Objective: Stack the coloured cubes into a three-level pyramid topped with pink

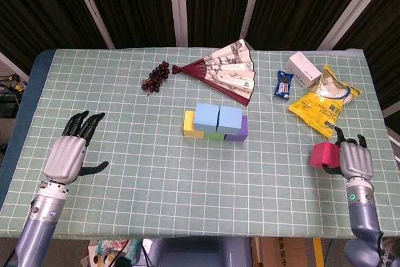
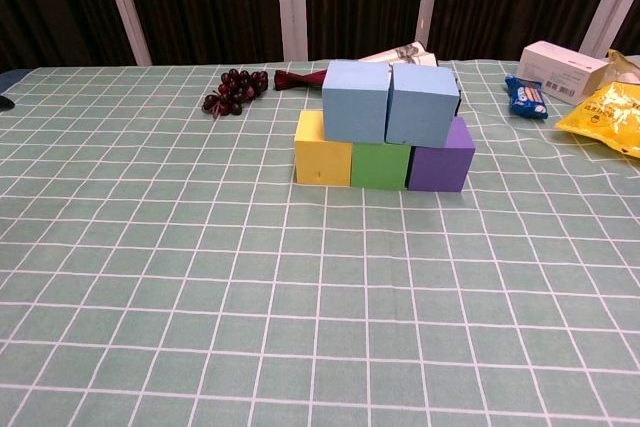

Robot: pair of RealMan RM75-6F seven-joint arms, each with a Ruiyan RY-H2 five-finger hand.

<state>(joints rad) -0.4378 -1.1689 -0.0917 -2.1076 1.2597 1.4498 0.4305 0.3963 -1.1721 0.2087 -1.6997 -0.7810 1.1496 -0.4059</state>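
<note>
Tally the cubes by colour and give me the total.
Blue cubes: 2
Yellow cube: 1
Green cube: 1
Purple cube: 1
Pink cube: 1
Total: 6

Two blue cubes (image 2: pixel 388 101) atop yellow (image 2: pixel 321 161), green (image 2: pixel 380 165), purple (image 2: pixel 441 161) row; pink cube (image 1: pixel 324 154) far right.
</note>
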